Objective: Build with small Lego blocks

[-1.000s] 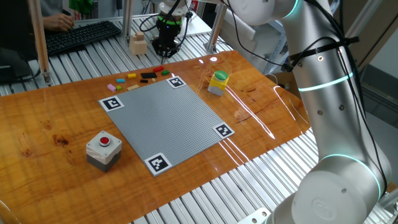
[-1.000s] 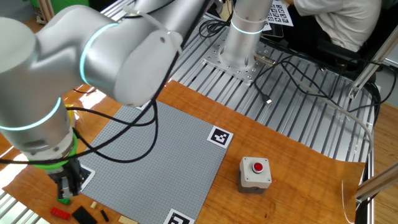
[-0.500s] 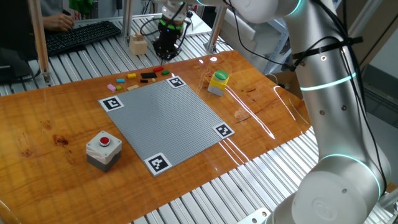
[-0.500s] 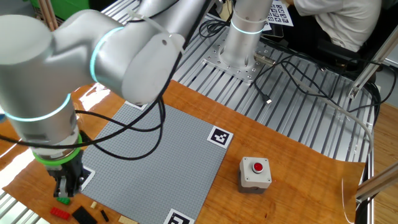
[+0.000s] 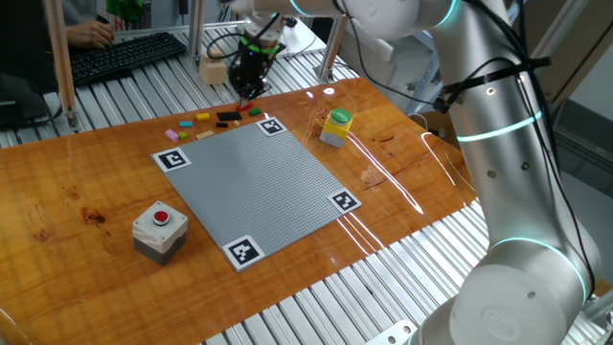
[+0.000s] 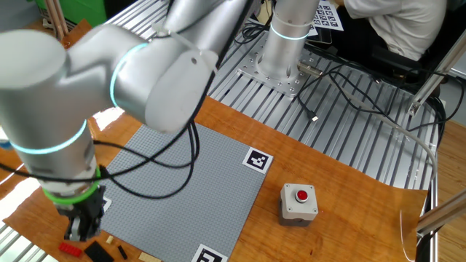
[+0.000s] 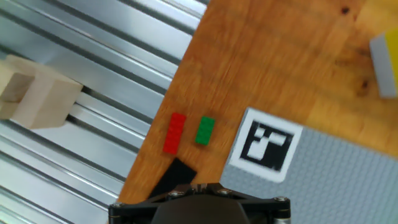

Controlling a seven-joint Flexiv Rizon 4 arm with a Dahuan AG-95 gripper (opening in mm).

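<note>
Here one red brick point(image 7: 174, 133), one green brick point(image 7: 204, 131).

A robotics lab: a wooden tabletop point(image 5: 86, 201) sits on a slotted aluminium frame point(image 5: 316, 311), carrying a grey baseplate point(image 5: 259, 177) with printed fiducial markers point(image 5: 173, 159) and a red emergency-stop button point(image 5: 159, 230). Cables point(image 6: 342, 94) trail about, and a person point(image 6: 397, 22) works beside a keyboard point(image 5: 120, 56).

Reaches from the base across the whole table, silver-white links banded with glowing teal rings, forearm angled low over the far edge. Carries the gripper point(image 5: 247, 91) pointing straight down, black fingers pressed together with nothing between them, tips low near the wood. Shows the same gripper point(image 6: 80, 231) beneath a green wrist collar.
</note>
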